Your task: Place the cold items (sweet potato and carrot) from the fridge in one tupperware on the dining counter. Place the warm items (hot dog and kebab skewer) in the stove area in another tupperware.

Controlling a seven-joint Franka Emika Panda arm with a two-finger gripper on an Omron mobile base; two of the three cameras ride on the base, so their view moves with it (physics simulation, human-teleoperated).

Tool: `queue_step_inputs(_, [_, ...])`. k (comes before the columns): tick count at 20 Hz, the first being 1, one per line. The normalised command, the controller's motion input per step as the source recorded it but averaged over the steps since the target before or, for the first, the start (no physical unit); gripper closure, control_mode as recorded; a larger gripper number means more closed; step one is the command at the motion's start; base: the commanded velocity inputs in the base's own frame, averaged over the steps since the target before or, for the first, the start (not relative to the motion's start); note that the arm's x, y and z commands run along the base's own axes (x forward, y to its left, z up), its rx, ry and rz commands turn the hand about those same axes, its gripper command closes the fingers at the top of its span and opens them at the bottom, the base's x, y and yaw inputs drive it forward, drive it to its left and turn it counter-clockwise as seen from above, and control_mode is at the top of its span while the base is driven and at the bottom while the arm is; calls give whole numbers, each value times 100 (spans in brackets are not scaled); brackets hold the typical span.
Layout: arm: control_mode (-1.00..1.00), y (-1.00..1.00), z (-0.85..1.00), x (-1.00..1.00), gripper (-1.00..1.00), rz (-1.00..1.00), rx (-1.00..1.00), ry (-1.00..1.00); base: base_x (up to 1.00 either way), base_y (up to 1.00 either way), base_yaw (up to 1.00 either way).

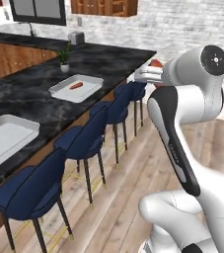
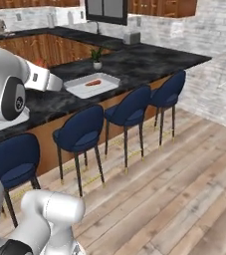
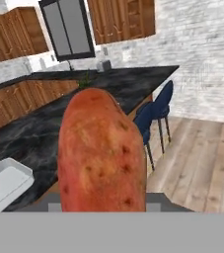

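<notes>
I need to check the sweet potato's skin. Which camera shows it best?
The hand view: the sweet potato stands close up, its spotted skin plain. In the left base view a reddish sliver peeks past the arm, apparently the potato.

Black marble dining counter (image 1: 29, 94), 2 white tupperware trays (image 1: 64, 91) (image 1: 5, 138), small potted plant (image 1: 64, 62), toaster (image 1: 76, 37)
</notes>
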Motion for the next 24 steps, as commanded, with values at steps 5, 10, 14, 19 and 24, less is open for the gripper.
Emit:
queue_step_inputs(5, [100,0,0,0,100,0,0,0,70,-56,47])
queue_step_inputs(10, [100,0,0,0,100,0,0,0,65,-62,44])
queue_step_inputs(14, [100,0,0,0,100,0,0,0,63,-64,43])
queue_step_inputs(19, [100,0,0,0,100,0,0,0,68,-64,43])
queue_step_inputs(24, [100,0,0,0,100,0,0,0,73,-65,41])
